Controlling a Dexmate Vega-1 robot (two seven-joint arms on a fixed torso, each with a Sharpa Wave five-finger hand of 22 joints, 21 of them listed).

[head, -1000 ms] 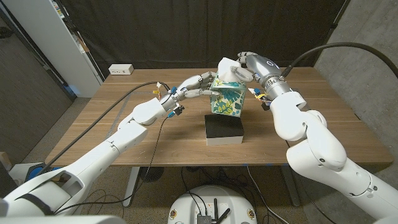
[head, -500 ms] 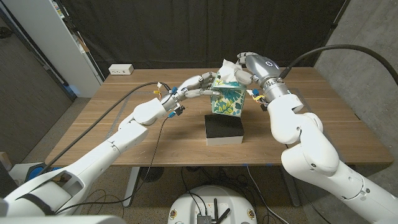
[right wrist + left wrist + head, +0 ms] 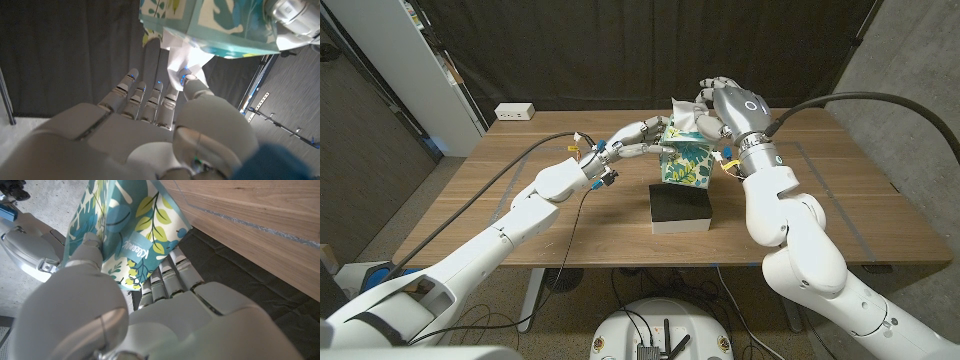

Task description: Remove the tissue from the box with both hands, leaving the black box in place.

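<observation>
Right hand [image 3: 728, 108] pinching the tissue [image 3: 682, 112], left hand [image 3: 638, 137] gripping the tissue box [image 3: 686, 160]: a weak grip could let the box lift.

One cube-shaped cardboard tissue box printed with teal and yellow leaves [image 3: 685, 161]. One crumpled white tissue [image 3: 685, 110] at its top. One flat black box with a white lower edge [image 3: 681, 208]. One wooden table [image 3: 570, 215]. Two silver-grey robot hands: the left hand [image 3: 638, 137], the right hand [image 3: 718, 108]. One white power strip [image 3: 514, 112].
</observation>
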